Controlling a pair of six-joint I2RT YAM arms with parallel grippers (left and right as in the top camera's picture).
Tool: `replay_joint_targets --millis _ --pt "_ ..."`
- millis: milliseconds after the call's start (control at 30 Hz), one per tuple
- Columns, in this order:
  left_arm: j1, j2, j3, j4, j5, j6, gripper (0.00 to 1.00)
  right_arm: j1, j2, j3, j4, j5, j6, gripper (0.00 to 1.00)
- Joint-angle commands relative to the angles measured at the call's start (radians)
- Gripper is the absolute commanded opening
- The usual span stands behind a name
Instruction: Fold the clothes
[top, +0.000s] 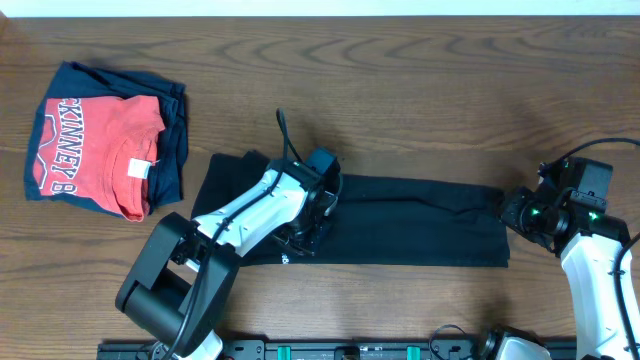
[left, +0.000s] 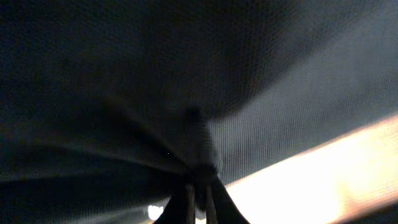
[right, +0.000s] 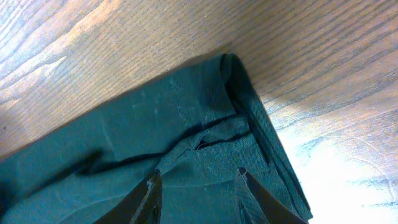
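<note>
Black shirt (top: 420, 220) lies as long strip, mid tabletop (top: 400, 80). Left end effector (left: 199, 196) clamped on bunched fabric toward strip's left. Right end effector (right: 196, 177) fingers apart over right end. Step: gripping for crosswise fold. Next likely: right must pinch end layers before lifting.

Table (top: 400, 60); black shirt (top: 420, 225) (folded); garment stack (top: 100, 140)

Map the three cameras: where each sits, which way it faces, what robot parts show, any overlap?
Overhead: fixed above the table, looking straight down; left arm and right arm, the black shirt folded into a strip, a red T-shirt on a navy garment.
Left wrist: left arm, close against dark fabric; left gripper shut, pinching a bunch.
Right wrist: right arm, looking down at the strip's end; right gripper open over it.
Shared: all see the black shirt.
</note>
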Motion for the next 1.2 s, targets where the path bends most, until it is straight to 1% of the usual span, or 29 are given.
replay_joint_targets --millis 0,133,300,400,533,567,667,900,1000,1033,1067,1167 --pt "-0.001 -0.009 0.072 -0.036 -0.002 0.003 0.06 -0.01 -0.006 0.017 0.003 0.01 -0.012 0.37" --pt "-0.001 -0.03 0.1 -0.072 -0.002 0.003 0.06 -0.01 -0.006 0.017 0.003 0.01 -0.012 0.37" --pt "-0.001 -0.039 0.154 -0.187 -0.006 0.004 0.06 -0.01 -0.006 0.017 0.006 0.01 -0.012 0.37" --pt "-0.001 -0.038 0.154 -0.243 -0.048 0.005 0.06 -0.01 -0.006 0.017 0.01 0.01 -0.012 0.37" --pt "-0.001 -0.038 0.152 -0.299 -0.054 0.006 0.06 -0.01 -0.006 0.017 0.011 0.01 -0.012 0.37" --pt "-0.001 -0.038 0.149 -0.302 -0.054 0.006 0.06 -0.01 -0.006 0.017 0.012 0.01 -0.012 0.38" --pt "-0.001 -0.038 0.132 -0.302 -0.054 0.006 0.06 -0.009 -0.006 0.017 0.018 0.01 -0.032 0.49" --pt "-0.001 -0.038 0.126 -0.3 -0.058 0.006 0.06 -0.005 0.014 0.01 0.024 0.01 -0.058 0.55" --pt "-0.001 -0.038 0.126 -0.285 -0.073 0.006 0.17 0.01 0.054 -0.002 0.05 0.01 -0.058 0.59" --pt "-0.001 -0.038 0.126 -0.278 -0.073 0.006 0.27 0.018 0.074 -0.004 0.06 0.01 -0.06 0.61" --pt "-0.001 -0.038 0.126 -0.27 -0.072 0.006 0.33 0.024 0.093 -0.004 0.071 0.009 -0.066 0.63" --pt "-0.001 -0.038 0.126 -0.249 -0.072 0.006 0.39 0.042 0.153 -0.004 0.115 0.0 -0.065 0.66"
